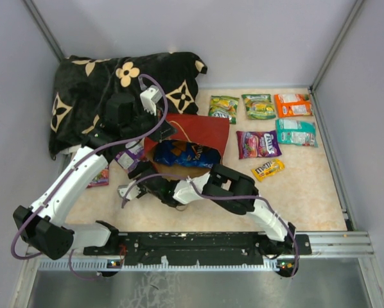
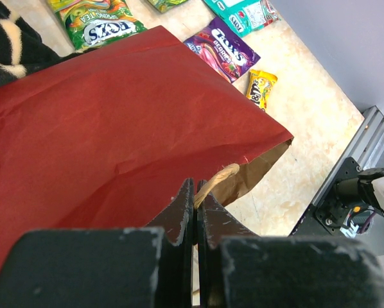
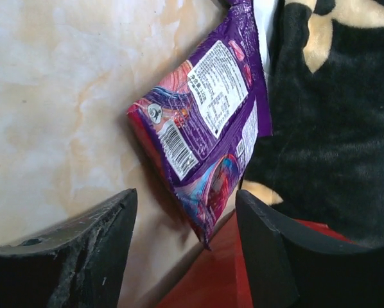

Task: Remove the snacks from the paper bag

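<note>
The handle (image 2: 219,176) of the paper bag (image 2: 115,128) is clamped by the left jaws; the purple packet (image 3: 205,131), judged light and slippery, is straddled by the wide-open, empty right jaws and best pinched mid-body

Top external: looked down from high behind, over the whole counter (image 1: 307,192).
Left wrist: sat close over the paper bag (image 2: 115,128).
Right wrist: looked closely down at the purple packet (image 3: 205,122).
Shared: bag in top and left-wrist views.

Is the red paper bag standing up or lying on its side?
Lying flat: the paper bag shows its broad red side upward on the table.
</note>
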Tool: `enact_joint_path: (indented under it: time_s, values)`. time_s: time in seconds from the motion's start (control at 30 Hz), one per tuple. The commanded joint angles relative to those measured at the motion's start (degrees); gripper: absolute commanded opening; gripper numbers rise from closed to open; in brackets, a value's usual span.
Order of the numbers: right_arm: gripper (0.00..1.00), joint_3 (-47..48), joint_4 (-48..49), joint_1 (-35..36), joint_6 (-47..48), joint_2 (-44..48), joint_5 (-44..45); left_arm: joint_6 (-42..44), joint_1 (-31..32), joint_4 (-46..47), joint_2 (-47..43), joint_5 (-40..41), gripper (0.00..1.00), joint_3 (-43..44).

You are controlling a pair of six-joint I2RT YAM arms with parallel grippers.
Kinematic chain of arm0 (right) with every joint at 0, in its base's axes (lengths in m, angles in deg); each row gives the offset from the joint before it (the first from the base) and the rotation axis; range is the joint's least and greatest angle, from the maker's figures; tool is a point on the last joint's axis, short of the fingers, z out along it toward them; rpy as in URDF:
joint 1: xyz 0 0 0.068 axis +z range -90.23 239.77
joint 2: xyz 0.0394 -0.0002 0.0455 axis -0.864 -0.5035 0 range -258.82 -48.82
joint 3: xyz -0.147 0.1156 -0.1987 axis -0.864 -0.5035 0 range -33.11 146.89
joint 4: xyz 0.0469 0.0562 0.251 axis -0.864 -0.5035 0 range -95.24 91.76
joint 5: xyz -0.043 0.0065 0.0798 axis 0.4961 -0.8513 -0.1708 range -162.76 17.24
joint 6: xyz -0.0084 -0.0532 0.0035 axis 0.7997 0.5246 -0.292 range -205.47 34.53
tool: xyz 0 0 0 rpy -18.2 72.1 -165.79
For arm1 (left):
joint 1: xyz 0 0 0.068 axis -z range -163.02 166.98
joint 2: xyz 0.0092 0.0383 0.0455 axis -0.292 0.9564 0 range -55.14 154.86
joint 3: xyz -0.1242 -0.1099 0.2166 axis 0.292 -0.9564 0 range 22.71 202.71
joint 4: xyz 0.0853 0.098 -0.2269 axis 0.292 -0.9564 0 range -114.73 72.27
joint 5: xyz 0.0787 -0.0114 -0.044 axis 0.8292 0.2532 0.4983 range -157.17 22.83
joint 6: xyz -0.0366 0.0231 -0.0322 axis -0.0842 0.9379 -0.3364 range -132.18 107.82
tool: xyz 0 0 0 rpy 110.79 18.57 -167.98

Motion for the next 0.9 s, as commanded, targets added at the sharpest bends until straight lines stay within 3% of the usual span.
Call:
enact_joint_path:
  time_s: [0.0,0.17,0.4,0.47,0.67,0.87]
  values:
    - [0.62,7.77,-8.6,-0.9,5.79,-4.14,-1.2,-0.55,-0.35,0.88,-1.4,-1.11,0.0,0.91]
    - [0.51,12.28,-12.56,-1.18,5.26,-7.22,-2.88,-0.42,-0.43,0.77,-1.27,-1.05,0.0,0.87]
    - [0.12,11.9,-12.44,-1.1,2.08,-6.89,-2.69,-0.5,-0.47,0.76,-1.2,-1.15,0.0,0.95]
    - [0.05,10.54,-11.57,-0.78,-0.43,-5.22,-3.43,-0.51,-0.58,0.76,-1.3,-1.22,0.0,0.97]
    - [0.02,5.59,-7.23,0.55,-12.89,1.7,-5.34,-0.59,-0.85,0.85,-1.57,-1.25,0.0,0.97]
    - [0.0,10.22,-15.6,2.92,-27.12,3.51,-2.71,-0.68,-1.2,0.94,-1.93,-1.45,0.0,0.96]
